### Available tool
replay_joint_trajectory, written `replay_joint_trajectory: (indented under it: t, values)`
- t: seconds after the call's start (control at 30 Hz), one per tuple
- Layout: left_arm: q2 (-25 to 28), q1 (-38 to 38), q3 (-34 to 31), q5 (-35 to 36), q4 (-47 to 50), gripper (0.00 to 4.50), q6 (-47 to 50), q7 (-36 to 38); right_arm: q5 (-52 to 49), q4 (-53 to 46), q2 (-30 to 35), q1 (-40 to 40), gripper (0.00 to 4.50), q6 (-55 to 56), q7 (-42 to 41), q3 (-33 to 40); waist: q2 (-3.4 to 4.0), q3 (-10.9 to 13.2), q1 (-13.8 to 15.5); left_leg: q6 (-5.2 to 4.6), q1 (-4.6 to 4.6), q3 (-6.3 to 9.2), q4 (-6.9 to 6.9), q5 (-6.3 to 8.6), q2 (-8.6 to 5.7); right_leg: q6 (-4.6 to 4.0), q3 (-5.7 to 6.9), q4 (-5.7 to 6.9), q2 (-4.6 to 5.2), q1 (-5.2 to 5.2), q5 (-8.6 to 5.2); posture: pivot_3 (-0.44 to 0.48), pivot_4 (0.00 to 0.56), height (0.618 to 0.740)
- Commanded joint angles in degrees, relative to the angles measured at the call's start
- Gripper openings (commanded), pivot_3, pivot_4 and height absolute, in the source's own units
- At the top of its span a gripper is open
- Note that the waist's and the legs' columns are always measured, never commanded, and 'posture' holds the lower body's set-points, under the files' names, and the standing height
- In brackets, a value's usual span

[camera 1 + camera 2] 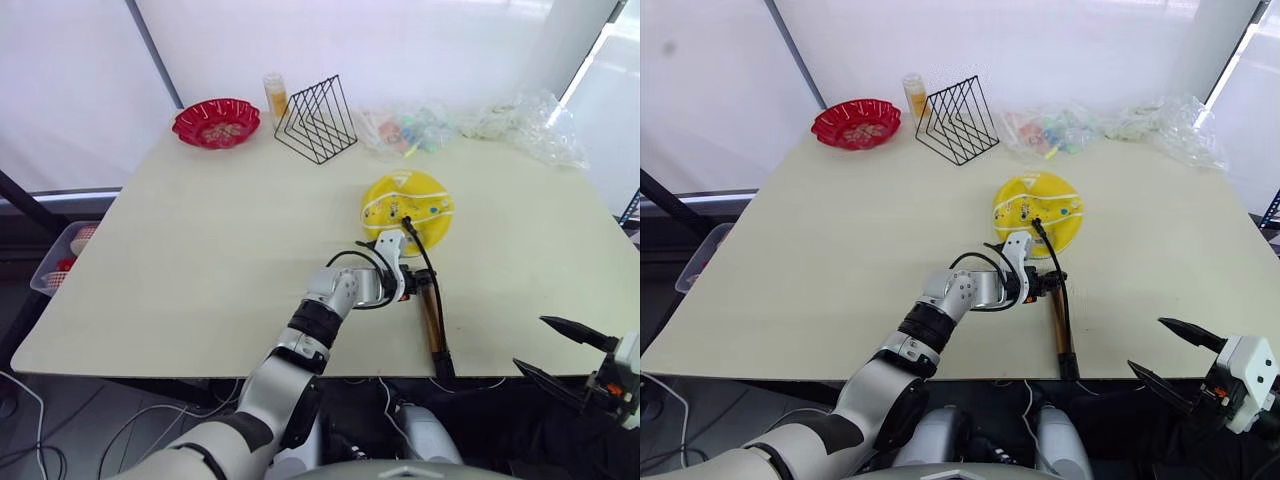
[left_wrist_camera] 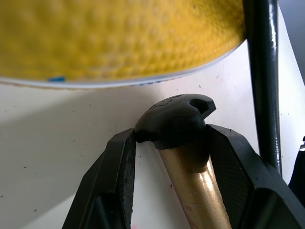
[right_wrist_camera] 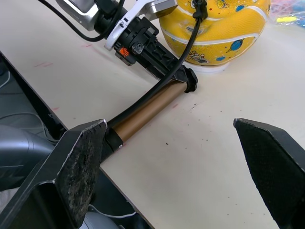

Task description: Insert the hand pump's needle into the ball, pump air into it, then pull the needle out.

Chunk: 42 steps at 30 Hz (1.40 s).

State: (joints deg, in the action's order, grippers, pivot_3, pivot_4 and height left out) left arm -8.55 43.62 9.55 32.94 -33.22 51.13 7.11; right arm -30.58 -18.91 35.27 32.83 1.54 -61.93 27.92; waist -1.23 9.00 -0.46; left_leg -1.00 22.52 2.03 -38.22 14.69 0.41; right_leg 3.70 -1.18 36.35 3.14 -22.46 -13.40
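The pump (image 1: 431, 320) lies flat on the table (image 1: 200, 260), its long axis running from the near edge away toward the ball (image 1: 407, 207). Its far black cap sits just short of the ball, and its other end reaches the table's near edge. The hose (image 1: 424, 262) runs alongside the gold barrel, then rises up onto the top of the ball, where its black fitting meets the surface (the needle itself is too small to make out).

The left gripper (image 2: 174, 143) reaches in from the side and its two fingers (image 2: 121, 176) close narrowly on the pump just behind the far cap, one on each side of the barrel.

The right gripper (image 1: 1160, 360) hangs off the near edge of the table, well apart from the pump, with its fingers spread wide and nothing between them.

The ball is yellow with white stripes and small coloured prints; no lettering on it can be read. No brand shows on the barrel.

At the far side of the table stand a red bowl (image 1: 216, 122), a black wire rack (image 1: 317, 120) and some clear plastic bags (image 1: 470, 125).
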Motion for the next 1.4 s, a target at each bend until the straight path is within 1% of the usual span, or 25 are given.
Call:
replay_joint_trajectory:
  t: [0.03,0.13,0.27,0.33,0.67,0.7,0.77,0.8,0.93,1.03,1.13,1.17,1.2,1.23,1.3,1.33,1.4]
  values:
    - [-8.8,0.5,2.0,-1.3,3.3,1.82,3.1,-1.1,-0.3,-0.6,0.1,0.0,4.5,1.1,0.1,1.0,0.12,0.1,0.1,-0.01,0.22,-0.01,0.0,-0.01,0.0,0.0,0.0,0.01,0.0,-0.22,0.01,0.0,0.15,0.74]
    - [-6.5,-1.0,3.1,-1.4,9.2,1.82,5.0,-0.8,-0.8,-1.3,0.0,-0.4,4.5,0.5,0.3,0.6,0.3,0.3,0.3,-0.01,0.34,-0.03,0.02,-0.01,-0.02,0.02,0.01,0.01,-0.03,-0.27,0.03,0.0,0.15,0.74]
    - [-1.4,-2.5,5.2,-1.9,19.1,1.82,7.6,0.1,-0.8,-1.5,0.3,-1.9,4.5,0.0,0.3,-0.5,0.4,0.5,0.8,-0.01,0.53,-0.06,0.12,-0.01,-0.05,0.13,-0.07,-0.06,-0.02,-0.48,0.12,0.0,0.15,0.74]
    - [-0.5,-3.1,4.8,-2.3,21.5,1.82,8.8,0.0,-0.9,-1.6,0.5,-2.5,4.5,-0.2,0.2,-0.8,0.49,0.5,1.1,-0.01,0.53,-0.06,0.15,-0.01,-0.05,-0.07,-0.11,-0.09,-0.02,-0.49,0.23,0.0,0.15,0.74]
    - [0.6,-4.6,2.1,-4.1,25.2,1.82,12.5,0.5,-1.1,-1.9,0.9,-3.8,4.5,-1.1,-0.3,-1.1,0.52,0.5,1.2,-0.02,0.52,-0.17,0.14,-0.01,-0.08,0.0,-0.06,-0.09,-0.03,-0.48,0.02,0.0,0.15,0.74]
    - [3.9,-4.9,2.2,-4.8,26.2,1.82,13.3,1.7,-1.5,-2.2,1.3,-4.6,4.5,-1.8,-0.5,-1.5,0.52,0.5,1.1,-0.02,0.52,-0.17,0.14,-0.01,-0.08,0.0,-0.06,-0.08,-0.03,-0.48,0.03,0.0,0.15,0.74]
    - [8.5,-5.2,2.0,-5.3,28.0,1.82,14.8,3.5,-2.4,-3.0,1.9,-5.9,4.5,-3.0,-0.7,-2.4,0.51,0.5,0.4,-0.02,0.46,-0.18,0.15,-0.01,-0.03,-0.01,-0.13,-0.05,-0.08,-0.48,0.04,0.0,0.15,0.74]
    - [9.6,-5.3,1.9,-5.2,28.6,1.82,15.4,4.1,-2.6,-3.3,2.1,-6.3,4.5,-3.5,-0.6,-2.7,0.52,0.5,0.3,-0.01,0.43,-0.17,0.15,-0.01,0.0,-0.01,-0.14,0.0,-0.13,-0.48,0.03,0.0,0.15,0.74]
    - [11.1,-5.6,1.7,-5.0,30.2,1.82,16.3,5.4,-3.5,-4.3,2.3,-7.3,4.5,-4.7,0.0,-3.3,0.52,0.5,0.5,-0.01,0.36,-0.14,0.1,-0.02,-0.01,-0.02,-0.09,0.2,-0.14,-0.48,0.02,0.0,0.15,0.74]
    - [12.7,-6.4,2.6,-5.4,31.5,1.82,14.4,7.7,-3.9,-4.8,2.1,-8.1,4.5,-5.5,0.5,-3.6,0.52,0.5,0.6,-0.01,0.37,-0.13,-0.03,-0.02,-0.02,-0.04,-0.16,0.24,-0.12,-0.47,0.01,0.0,0.15,0.74]
    - [13.6,-7.2,2.0,-5.1,32.4,1.82,13.9,9.3,-4.2,-5.2,1.9,-8.3,4.5,-6.0,0.9,-3.6,0.52,0.5,0.6,-0.01,0.35,-0.13,-0.05,-0.02,-0.02,-0.06,-0.24,0.28,-0.12,-0.47,0.03,0.0,0.15,0.74]
    - [14.5,-7.5,2.5,-5.5,32.9,1.82,12.9,10.3,-4.2,-5.2,2.0,-8.2,4.5,-6.1,0.9,-3.6,0.52,0.5,0.6,-0.01,0.35,-0.11,-0.05,-0.02,-0.02,-0.24,-0.23,0.29,-0.12,-0.47,0.15,0.0,0.15,0.74]
    - [15.3,-7.9,2.6,-5.8,33.3,1.82,11.7,11.1,-4.3,-5.2,2.0,-8.2,4.5,-6.1,0.8,-3.5,0.52,0.5,0.6,-0.01,0.35,-0.12,-0.05,-0.02,-0.02,-0.25,-0.22,0.3,-0.12,-0.48,0.15,0.0,0.15,0.74]
    - [17.5,-8.5,3.7,-6.7,34.2,1.82,9.6,13.2,-4.2,-5.1,2.0,-8.1,4.5,-6.1,0.8,-3.4,0.52,0.5,0.5,-0.01,0.35,-0.13,-0.05,-0.02,-0.02,-0.26,-0.22,0.3,-0.12,-0.48,0.15,0.0,0.15,0.74]
    - [20.1,-9.2,5.0,-7.5,35.2,1.82,7.3,15.8,-4.1,-5.0,2.0,-8.1,4.5,-6.0,0.9,-3.4,0.53,0.5,0.4,-0.01,0.35,-0.15,-0.04,-0.02,-0.02,-0.28,-0.21,0.32,-0.13,-0.48,0.14,0.0,0.15,0.74]
    - [20.6,-9.4,5.3,-7.8,35.4,1.82,6.6,16.5,-4.1,-5.0,2.0,-8.1,4.5,-6.0,0.9,-3.4,0.53,0.5,0.3,-0.01,0.33,-0.15,-0.04,-0.02,-0.01,-0.28,-0.21,0.35,-0.13,-0.48,0.14,0.0,0.15,0.74]
    - [21.1,-9.7,3.9,-6.6,36.1,1.82,5.7,17.7,-4.1,-4.9,1.9,-8.1,4.5,-5.9,0.9,-3.6,0.54,0.5,0.3,-0.01,0.29,-0.14,-0.05,-0.03,0.0,-0.29,-0.24,0.37,-0.13,-0.48,0.13,0.0,0.15,0.74]
